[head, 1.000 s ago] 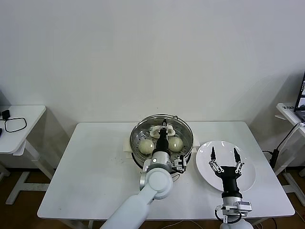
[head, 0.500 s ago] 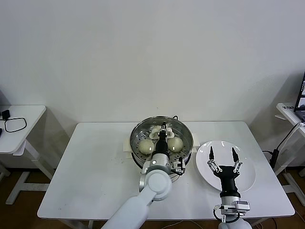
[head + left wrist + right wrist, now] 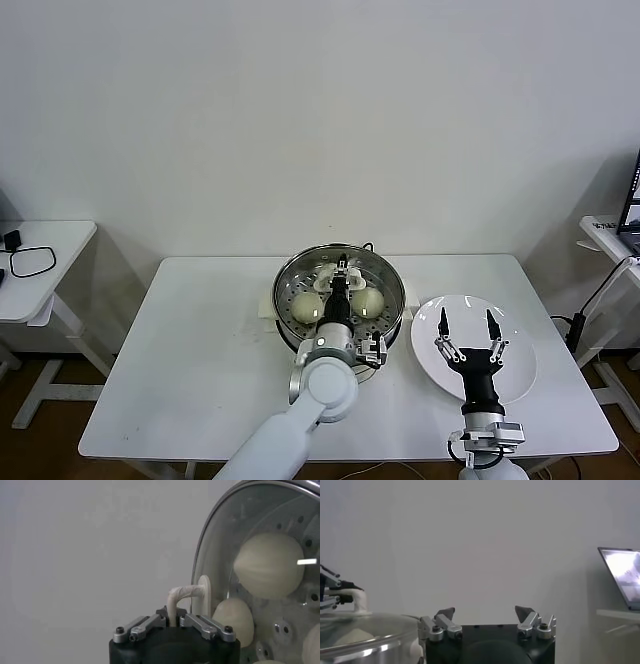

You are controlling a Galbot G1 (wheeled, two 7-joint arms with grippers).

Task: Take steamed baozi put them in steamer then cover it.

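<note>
The left hand (image 3: 172, 625) is clamped on the white loop handle (image 3: 186, 594) of the flat round glass lid (image 3: 250, 555), holding it over the round shiny stainless-steel steamer (image 3: 341, 285) at the middle of the white surface (image 3: 200, 340), likely because covering is the last step. The smooth cream-white baozi (image 3: 306, 305) already sit inside on the perforated floor. The right hand (image 3: 467, 325) hovers with fingers spread wide over the large white plate (image 3: 520, 375), apparently idle with nothing left to carry.
</note>
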